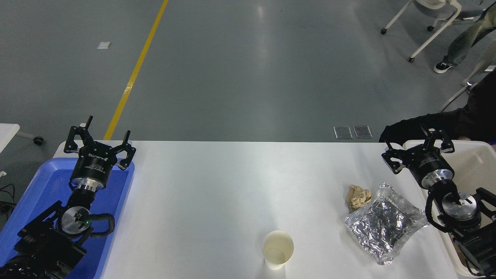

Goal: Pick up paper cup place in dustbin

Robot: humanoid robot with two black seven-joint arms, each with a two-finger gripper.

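Observation:
The paper cup (pixel 277 249) stands upright near the table's front edge, off-white with a cream inside. The dustbin (pixel 478 164) is the off-white tub at the table's right end. My right gripper (pixel 418 143) is open and empty, raised over the dustbin's far-left rim, far right of and beyond the cup. My left gripper (pixel 100 139) is open and empty, parked over the blue tray at the lower left.
A blue plastic tray (pixel 116 201) lies at the table's left end. A crumpled brown paper ball (pixel 358 196) and a crinkled silver foil bag (pixel 385 223) lie between the cup and the dustbin. A person's dark sleeve (pixel 426 126) shows at the far right.

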